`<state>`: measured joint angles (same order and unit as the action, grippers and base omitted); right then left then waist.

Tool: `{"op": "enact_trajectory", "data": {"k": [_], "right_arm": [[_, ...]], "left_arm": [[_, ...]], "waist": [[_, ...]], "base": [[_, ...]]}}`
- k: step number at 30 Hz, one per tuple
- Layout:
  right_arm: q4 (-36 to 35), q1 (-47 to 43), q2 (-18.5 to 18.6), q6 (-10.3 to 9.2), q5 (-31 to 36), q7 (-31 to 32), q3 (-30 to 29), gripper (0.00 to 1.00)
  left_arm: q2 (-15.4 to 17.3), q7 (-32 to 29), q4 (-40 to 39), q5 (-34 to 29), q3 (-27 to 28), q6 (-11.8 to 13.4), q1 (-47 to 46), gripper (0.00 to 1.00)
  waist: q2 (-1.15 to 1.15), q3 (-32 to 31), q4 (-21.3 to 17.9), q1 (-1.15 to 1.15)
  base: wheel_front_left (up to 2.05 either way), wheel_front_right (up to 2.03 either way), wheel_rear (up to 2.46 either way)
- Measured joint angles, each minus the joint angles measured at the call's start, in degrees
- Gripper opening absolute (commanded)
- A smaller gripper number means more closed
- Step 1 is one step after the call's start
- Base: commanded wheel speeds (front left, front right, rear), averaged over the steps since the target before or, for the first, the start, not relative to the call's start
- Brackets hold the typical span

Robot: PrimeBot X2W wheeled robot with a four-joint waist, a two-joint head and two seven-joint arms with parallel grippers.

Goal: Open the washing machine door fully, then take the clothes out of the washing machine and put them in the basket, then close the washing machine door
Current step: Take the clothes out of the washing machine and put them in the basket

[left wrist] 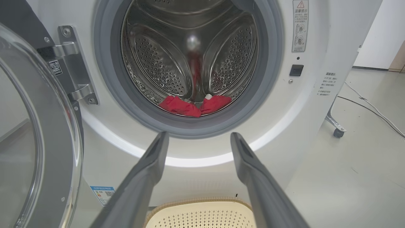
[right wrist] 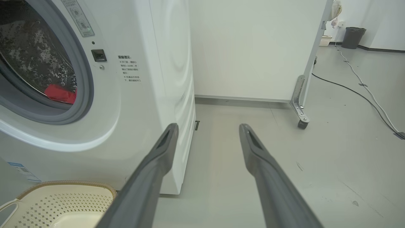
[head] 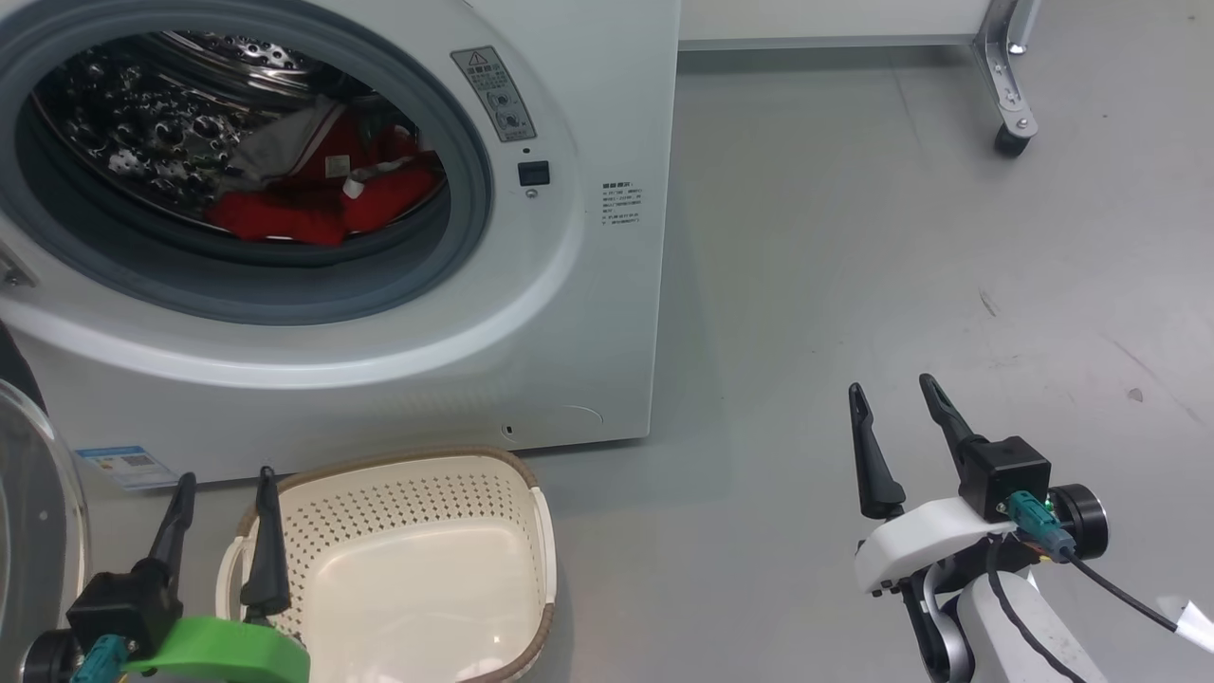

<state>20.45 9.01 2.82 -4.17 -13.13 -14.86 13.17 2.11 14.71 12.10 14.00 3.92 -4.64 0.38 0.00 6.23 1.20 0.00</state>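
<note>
**While the washing machine door (left wrist: 63, 133) stands open, the clothes (head: 303, 194) lie in the drum**

Where the door hangs on its hinge (left wrist: 74, 63) at the left of the washing machine (head: 588, 313), its clear glass bowl is swung away from the front and the grey-rimmed drum mouth is uncovered. The clothes, a bright red garment with white trim and a small white label, rest in a heap on the bottom of the steel drum, just behind the grey seal, with both grippers well apart from them.

The basket (head: 398, 460) sits upright on the grey floor (head: 854, 237) directly in front of the machine, below the drum mouth, with its perforated walls and smooth cream bottom in plain sight.

The left gripper (head: 227, 474) hovers low at the basket's left end. In the head view one finger crosses the basket's left handle. Its fingers are spread apart and grasp nothing, and in the left wrist view they point toward the lower edge of the drum mouth. The right gripper (head: 892, 384) hangs over the floor well to the right of the machine and the basket. Its fingers are likewise parted and empty, aimed past the machine's right front corner.

A blue label sticker (head: 119, 465) is stuck at the machine's lower left. A grey warning label (head: 493, 93) sits right of the drum mouth, above a small black latch socket (head: 533, 173). Beyond the machine, a metal leg with a caster (head: 1010, 104) stands on the floor.
</note>
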Motion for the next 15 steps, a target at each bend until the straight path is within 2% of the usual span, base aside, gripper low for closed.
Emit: {"op": "enact_trajectory", "data": {"k": [15], "right_arm": [[-0.46, 0.44, 0.0, -0.07, -0.97, 0.0, 1.72, 1.0]], "left_arm": [[0.0, 0.0, 2.5, 3.75, -3.25, -0.74, -0.85, 1.0]], "waist": [[0.0, 6.94, -0.28, 0.0]], "base": [[0.0, 0.0, 0.0]]}}
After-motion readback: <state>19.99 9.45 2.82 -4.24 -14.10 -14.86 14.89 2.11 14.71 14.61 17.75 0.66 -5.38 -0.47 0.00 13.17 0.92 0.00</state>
